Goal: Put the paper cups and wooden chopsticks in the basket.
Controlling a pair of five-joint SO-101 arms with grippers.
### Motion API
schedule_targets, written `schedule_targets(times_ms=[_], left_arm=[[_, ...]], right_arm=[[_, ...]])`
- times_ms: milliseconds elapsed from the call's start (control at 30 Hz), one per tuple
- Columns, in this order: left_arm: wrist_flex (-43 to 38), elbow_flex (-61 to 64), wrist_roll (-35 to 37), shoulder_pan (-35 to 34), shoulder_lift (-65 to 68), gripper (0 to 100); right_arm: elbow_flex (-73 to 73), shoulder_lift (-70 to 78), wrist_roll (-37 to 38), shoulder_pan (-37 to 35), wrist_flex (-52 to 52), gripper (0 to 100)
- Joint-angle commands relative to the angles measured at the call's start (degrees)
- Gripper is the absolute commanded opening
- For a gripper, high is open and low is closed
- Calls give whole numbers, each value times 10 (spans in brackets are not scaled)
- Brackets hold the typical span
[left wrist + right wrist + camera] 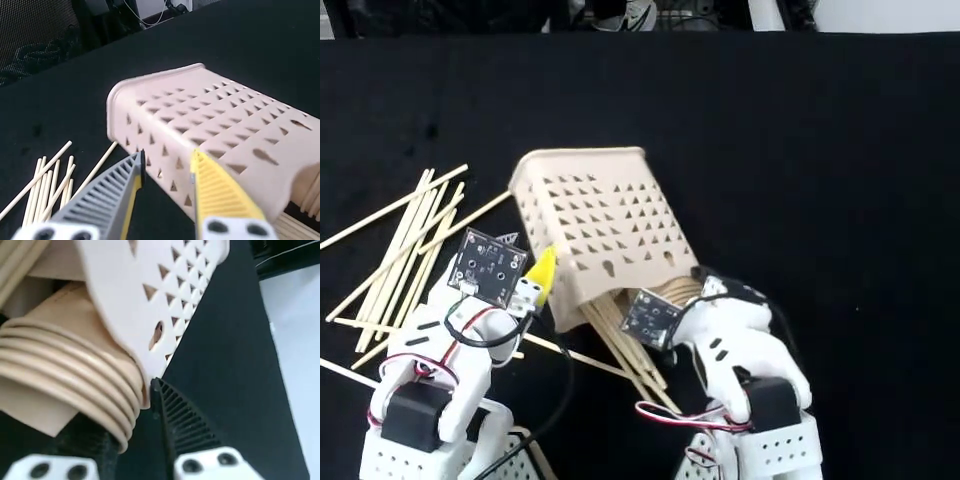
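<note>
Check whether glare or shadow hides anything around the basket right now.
High view: even light, basket and chopsticks stand out against the black cloth. Left wrist view: no glare on the basket. Right wrist view: shadow under the paper cups hides what lies beneath.

Black cloth-covered table [820,150], basket [600,225] lying on its side near the middle, closed bottom toward the far edge, open mouth toward the near edge. Loose chopsticks [405,255] in a fanned, crossing pile to the left of the basket, a few of them angled up toward its side; single chopstick [340,370] apart at the near left edge. Bundle of chopsticks [630,355] sticks out of the basket mouth onto the cloth, pointing toward the near edge.
</note>
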Motion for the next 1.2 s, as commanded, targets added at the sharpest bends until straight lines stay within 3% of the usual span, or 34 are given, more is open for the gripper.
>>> schedule_targets(times_ms=[0, 200, 433, 733, 900, 1167], left_arm=[[-9, -4, 4, -6, 2, 166], [-9, -4, 5, -6, 2, 166], [-8, -4, 5, -6, 2, 166], [-7, -3, 5, -6, 2, 166], [-10, 6, 5, -6, 2, 166], [-9, 7, 5, -6, 2, 166]], right_arm=[[-56, -34, -11, 13, 60, 12], [-131, -7, -66, 39, 120, 12], [-240, 211, -168, 54, 91, 12], [-535, 540, -197, 53, 176, 12], [-691, 647, -206, 53, 258, 12], [-917, 796, -286, 53, 344, 12]])
